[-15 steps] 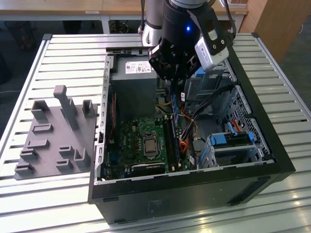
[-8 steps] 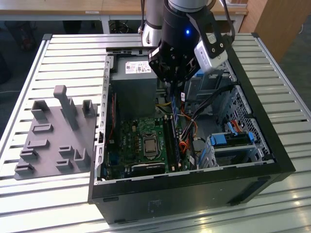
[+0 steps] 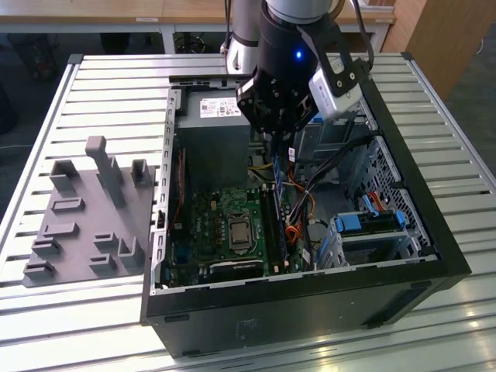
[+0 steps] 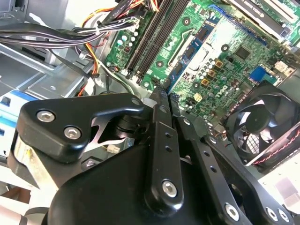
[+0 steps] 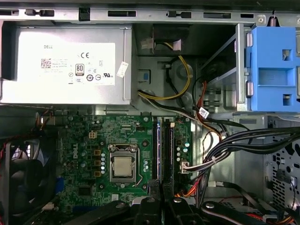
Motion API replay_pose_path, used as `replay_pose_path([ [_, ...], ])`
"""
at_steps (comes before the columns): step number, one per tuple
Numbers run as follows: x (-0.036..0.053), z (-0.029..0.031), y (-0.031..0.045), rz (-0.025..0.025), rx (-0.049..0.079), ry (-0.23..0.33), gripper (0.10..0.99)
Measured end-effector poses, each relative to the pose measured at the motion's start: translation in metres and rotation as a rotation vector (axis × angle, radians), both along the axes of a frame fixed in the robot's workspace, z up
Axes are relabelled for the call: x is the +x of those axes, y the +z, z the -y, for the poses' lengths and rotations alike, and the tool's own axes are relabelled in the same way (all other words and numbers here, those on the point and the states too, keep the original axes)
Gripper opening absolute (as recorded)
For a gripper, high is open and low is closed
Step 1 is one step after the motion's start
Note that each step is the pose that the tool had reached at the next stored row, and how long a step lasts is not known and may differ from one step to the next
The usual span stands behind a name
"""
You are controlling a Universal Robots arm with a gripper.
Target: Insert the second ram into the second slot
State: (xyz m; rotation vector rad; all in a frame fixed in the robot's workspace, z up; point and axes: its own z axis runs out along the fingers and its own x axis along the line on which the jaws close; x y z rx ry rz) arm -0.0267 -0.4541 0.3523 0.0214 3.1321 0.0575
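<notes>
Second ram [image 3: 279, 208] is held in the gripper's jaws above the memory slots just beside the processor socket [image 3: 239, 232], not yet seated. The gripper [image 3: 277, 145] holds the stick's end farther from the socket, jaws drawn narrow and nearly touching.

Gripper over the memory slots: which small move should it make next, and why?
Probably a slow, straight descent. The gripper hangs above one end of the two memory slots, lined up with them, while cables lie close beside, so moving sideways seems riskier.
</notes>
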Motion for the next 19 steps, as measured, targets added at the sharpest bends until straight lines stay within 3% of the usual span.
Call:
replay_pose_path([
  [19,0.0,0.0,-0.0052,0.0001,0.0,0.0,0.137],
])
